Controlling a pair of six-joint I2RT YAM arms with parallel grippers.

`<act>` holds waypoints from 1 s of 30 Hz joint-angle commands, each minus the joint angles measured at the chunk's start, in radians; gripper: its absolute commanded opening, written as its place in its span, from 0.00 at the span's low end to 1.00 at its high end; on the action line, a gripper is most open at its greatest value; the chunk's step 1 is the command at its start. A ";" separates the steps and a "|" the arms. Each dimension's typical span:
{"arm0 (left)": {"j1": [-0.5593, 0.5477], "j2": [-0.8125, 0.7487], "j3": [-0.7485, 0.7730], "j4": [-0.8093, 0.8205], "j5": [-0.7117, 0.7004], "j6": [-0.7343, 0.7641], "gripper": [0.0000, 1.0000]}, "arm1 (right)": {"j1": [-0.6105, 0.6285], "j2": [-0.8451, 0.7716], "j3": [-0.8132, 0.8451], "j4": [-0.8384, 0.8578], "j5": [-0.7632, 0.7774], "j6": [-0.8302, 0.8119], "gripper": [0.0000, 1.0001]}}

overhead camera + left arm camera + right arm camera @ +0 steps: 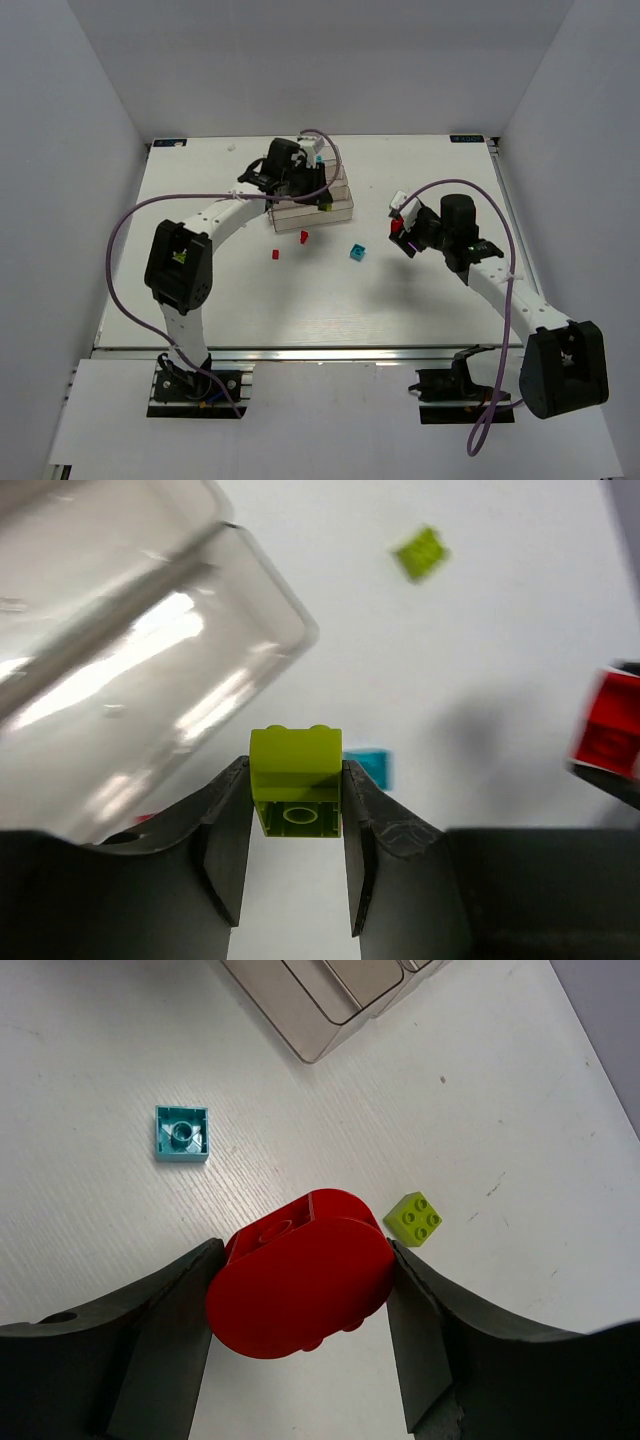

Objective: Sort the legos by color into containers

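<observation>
My left gripper (296, 772) is shut on a yellow-green brick (296, 780) and holds it beside the rounded corner of the clear containers (130, 660). In the top view this gripper (323, 200) is at the right front of the containers (345, 205). My right gripper (305, 1252) is shut on a rounded red brick (300, 1285) above the table, to the right of the containers (320, 1000). A cyan brick (182, 1133) and a yellow-green brick (414, 1218) lie on the table below it. In the top view, two small red bricks (275, 254) (304, 237) and the cyan brick (356, 252) lie in front of the containers.
White walls enclose the table on three sides. A small cyan piece (318, 158) shows at the far end of the containers. The left arm's purple cable (125, 225) loops over the left of the table. The table's near edge (300, 350) runs in front of both bases.
</observation>
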 commanded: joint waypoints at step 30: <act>0.094 0.218 0.210 0.072 -0.181 0.997 0.00 | -0.019 -0.061 -0.013 0.025 -0.121 0.033 0.00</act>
